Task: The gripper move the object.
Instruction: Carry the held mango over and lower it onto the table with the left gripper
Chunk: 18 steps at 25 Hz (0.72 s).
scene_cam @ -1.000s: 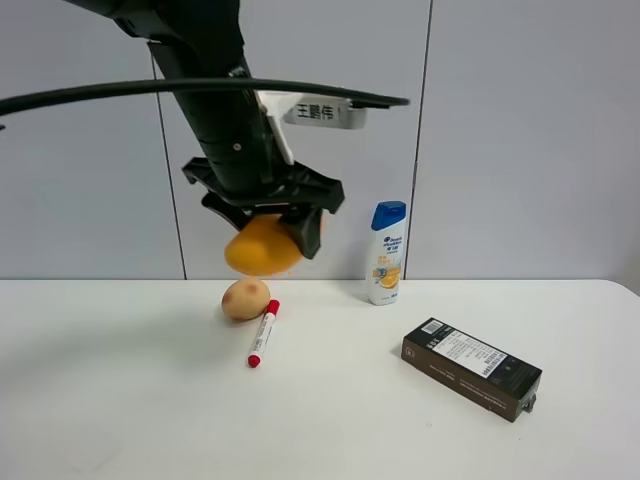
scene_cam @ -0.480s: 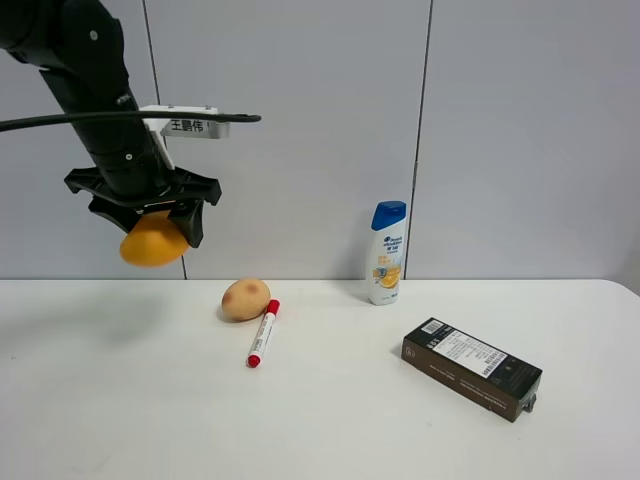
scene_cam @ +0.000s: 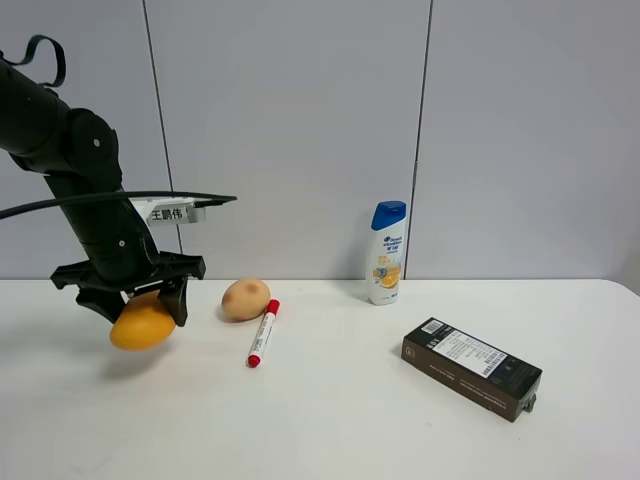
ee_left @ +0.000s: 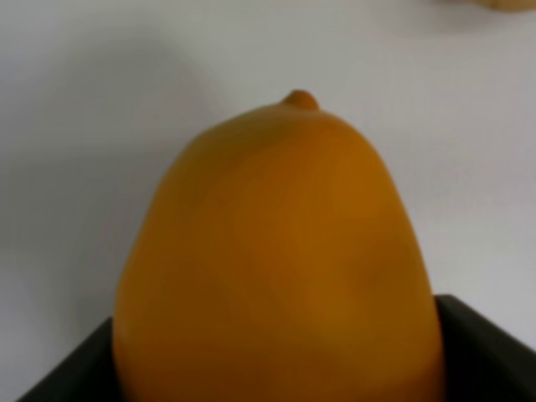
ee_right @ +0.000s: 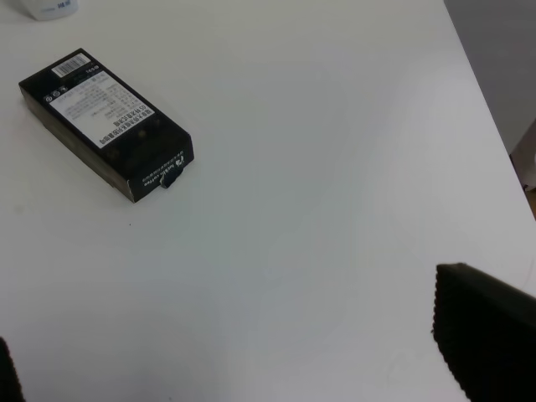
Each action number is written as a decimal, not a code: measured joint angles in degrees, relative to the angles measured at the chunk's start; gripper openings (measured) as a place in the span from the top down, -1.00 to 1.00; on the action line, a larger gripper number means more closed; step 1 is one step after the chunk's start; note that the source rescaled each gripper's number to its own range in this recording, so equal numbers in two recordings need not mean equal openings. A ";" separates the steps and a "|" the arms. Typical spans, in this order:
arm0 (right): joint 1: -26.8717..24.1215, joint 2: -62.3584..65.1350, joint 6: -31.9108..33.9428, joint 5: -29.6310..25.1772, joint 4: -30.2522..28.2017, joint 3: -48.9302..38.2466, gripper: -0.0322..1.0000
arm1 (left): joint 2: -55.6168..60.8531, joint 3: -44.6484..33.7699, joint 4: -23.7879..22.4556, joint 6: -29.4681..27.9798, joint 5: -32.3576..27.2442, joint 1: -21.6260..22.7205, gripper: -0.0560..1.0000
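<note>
Now L black two-fingered hand (scene_cam: 138, 306) grips smooth orange-yellow oval mango (scene_cam: 140, 330), far left w/ long axis approx level, nub end pointing away from the wrist. Prob. just above white tabletop (scene_cam: 330, 430); contact unclear. Grey panelled wall (scene_cam: 300, 120) behind. R hand (ee_right: 243, 360) fingers wide apart.

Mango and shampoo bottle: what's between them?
The exterior high view shows the potato and the red-and-white marker on the table between the mango and the shampoo bottle.

mango (scene_cam: 142, 325) left of potato (scene_cam: 245, 298); bottle (scene_cam: 385, 252) behind box (scene_cam: 471, 368)
</note>
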<state>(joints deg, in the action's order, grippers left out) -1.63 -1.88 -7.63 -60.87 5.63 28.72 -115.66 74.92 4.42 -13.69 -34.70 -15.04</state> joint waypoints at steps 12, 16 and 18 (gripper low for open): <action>0.00 0.00 0.00 0.00 0.00 0.00 -1.00 | -6.18 0.00 2.44 0.00 7.71 0.00 0.85; 0.00 0.00 0.00 0.00 0.00 0.00 -1.00 | -6.42 0.00 2.44 0.37 9.76 0.00 0.85; 0.00 0.00 0.00 0.00 0.00 0.00 -1.00 | -6.68 0.00 2.44 1.48 10.42 0.00 0.85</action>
<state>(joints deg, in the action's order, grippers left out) -1.63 -1.88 -7.63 -60.87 5.63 28.72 -122.34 74.92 6.86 -12.21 -24.28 -15.04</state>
